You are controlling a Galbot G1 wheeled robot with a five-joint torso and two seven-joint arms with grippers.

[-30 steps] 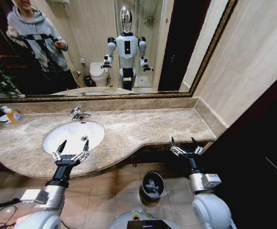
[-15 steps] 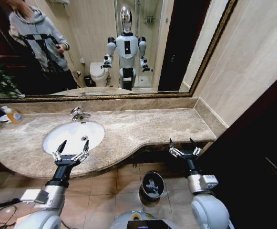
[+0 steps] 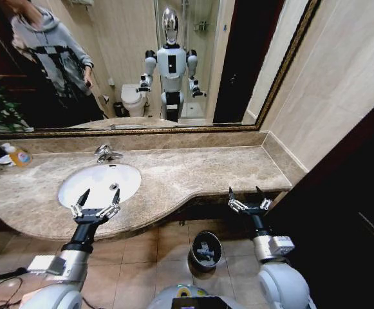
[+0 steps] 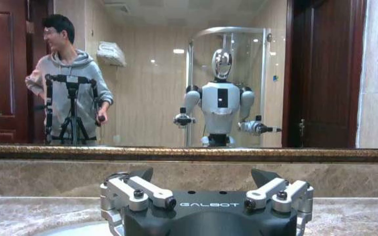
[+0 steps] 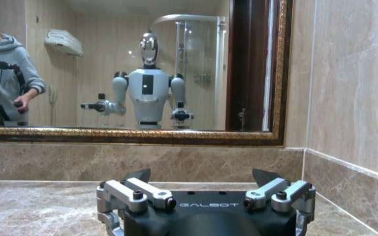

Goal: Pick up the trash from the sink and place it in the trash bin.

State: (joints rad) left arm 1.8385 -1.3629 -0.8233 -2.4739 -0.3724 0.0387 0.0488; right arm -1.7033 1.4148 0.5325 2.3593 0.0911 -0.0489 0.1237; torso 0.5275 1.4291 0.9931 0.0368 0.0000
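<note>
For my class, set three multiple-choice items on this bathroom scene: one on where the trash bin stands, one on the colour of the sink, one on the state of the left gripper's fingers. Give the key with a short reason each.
1. Where does the trash bin stand?
A. on the counter beside the faucet
B. on the tiled floor below the counter's front edge
C. inside the sink

2. What colour is the sink basin?
A. white
B. black
C. green

3. How are the fingers of the left gripper?
A. shut on a tube
B. shut on nothing
C. spread open with nothing between them

Key:
1 B, the head view shows the black bin on the floor tiles between the two arms.
2 A, the oval basin is white against the beige-brown counter.
3 C, both fingers stand apart above the sink's near rim.
</note>
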